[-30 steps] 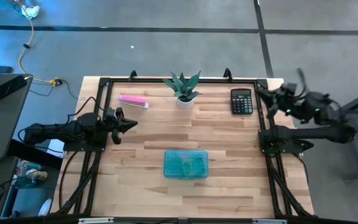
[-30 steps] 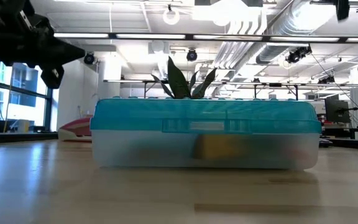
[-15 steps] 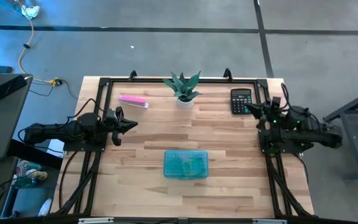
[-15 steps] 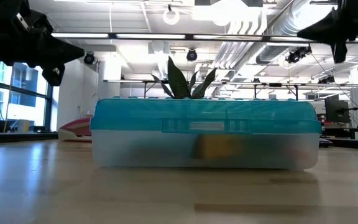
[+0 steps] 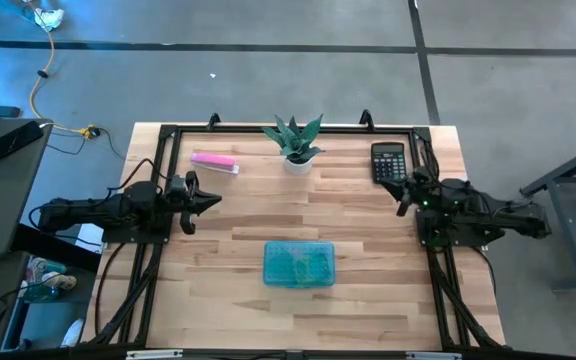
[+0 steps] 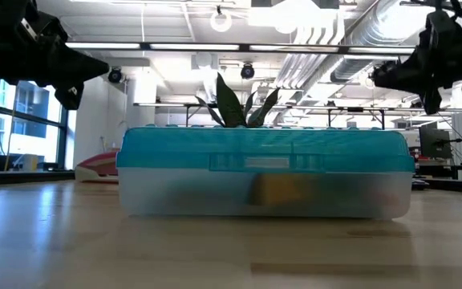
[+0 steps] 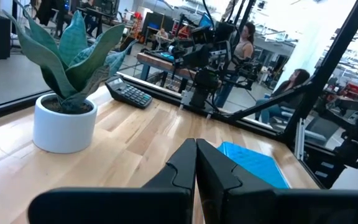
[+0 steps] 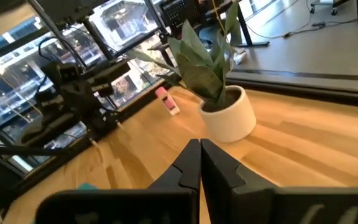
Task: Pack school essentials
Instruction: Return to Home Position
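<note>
The left tool hovers at the left edge of the bench, its fingers pressed together. Beyond it, toward the far side, lies a pink bar. The blue supply box sits shut at the near middle of the bench; through its cloudy wall a yellow block shows inside. A potted plant stands far centre, a black calculator far right. Just on the near side of the calculator the right tool hangs by the right edge, fingers together

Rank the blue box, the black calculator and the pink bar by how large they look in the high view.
1. blue box
2. black calculator
3. pink bar, roughly as long as the calculator but far thinner
</note>
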Robot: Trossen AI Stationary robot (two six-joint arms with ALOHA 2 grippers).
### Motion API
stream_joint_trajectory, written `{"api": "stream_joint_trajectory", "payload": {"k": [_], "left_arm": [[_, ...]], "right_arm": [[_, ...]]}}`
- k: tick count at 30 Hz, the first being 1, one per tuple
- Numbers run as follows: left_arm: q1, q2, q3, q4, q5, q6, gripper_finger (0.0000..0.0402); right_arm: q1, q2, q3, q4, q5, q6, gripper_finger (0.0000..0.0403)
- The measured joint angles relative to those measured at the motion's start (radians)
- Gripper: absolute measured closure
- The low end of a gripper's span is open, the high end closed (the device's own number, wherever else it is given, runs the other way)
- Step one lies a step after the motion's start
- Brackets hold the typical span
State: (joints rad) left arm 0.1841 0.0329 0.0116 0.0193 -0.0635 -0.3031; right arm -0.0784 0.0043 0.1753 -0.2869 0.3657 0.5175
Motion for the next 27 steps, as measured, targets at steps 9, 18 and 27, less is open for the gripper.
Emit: {"api": "stream_joint_trajectory", "payload": {"k": [9, 18, 27], "left_arm": [[0.000, 0.000, 0.000, 0.000, 0.000, 0.000, 0.0401], [0.000, 0.000, 0.000, 0.000, 0.000, 0.000, 0.0401], [0.000, 0.000, 0.000, 0.000, 0.000, 0.000, 0.0401]], "right_arm": [[0.000, -0.001, -0.075, 0.045, 0.001, 0.010, 0.0403], [0.000, 0.010, -0.087, 0.069, 0.001, 0.020, 0.0403], [0.000, 0.010, -0.087, 0.068, 0.001, -0.036, 0.0403]]}}
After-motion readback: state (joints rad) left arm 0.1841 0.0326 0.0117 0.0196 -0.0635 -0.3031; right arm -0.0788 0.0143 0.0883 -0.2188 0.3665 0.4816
